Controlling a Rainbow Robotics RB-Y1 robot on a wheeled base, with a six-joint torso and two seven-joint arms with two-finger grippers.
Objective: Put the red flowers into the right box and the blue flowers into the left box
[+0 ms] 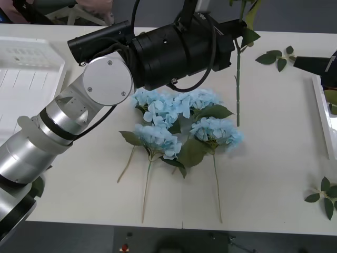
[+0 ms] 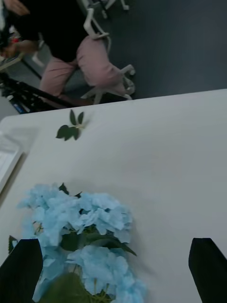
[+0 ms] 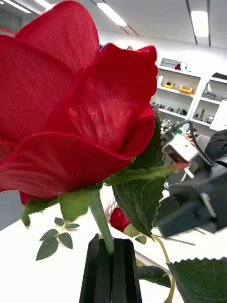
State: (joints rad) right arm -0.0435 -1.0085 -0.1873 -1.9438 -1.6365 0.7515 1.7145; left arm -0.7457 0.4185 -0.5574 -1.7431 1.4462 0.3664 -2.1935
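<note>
A red flower (image 3: 71,109) rises big and close in the left wrist view, with my left gripper (image 3: 111,244) shut on its green stem just under the head. In the front view that stem (image 1: 238,79) hangs down behind the left arm at the table's far middle. Another red flower (image 3: 118,220) lies farther off by the right arm. Several blue flowers (image 1: 174,124) lie clustered at the table's centre. My right gripper (image 2: 113,272) is open to the right of the blue flowers (image 2: 80,222), holding nothing. The left box (image 1: 26,79) stands far left and the right box (image 1: 322,113) shows its rim at the right edge.
Loose green leaf sprigs lie at the far right (image 1: 276,57) and the near right (image 1: 324,195). My left arm (image 1: 105,84) stretches across the table's left half. The right arm (image 1: 316,64) reaches in at the right edge.
</note>
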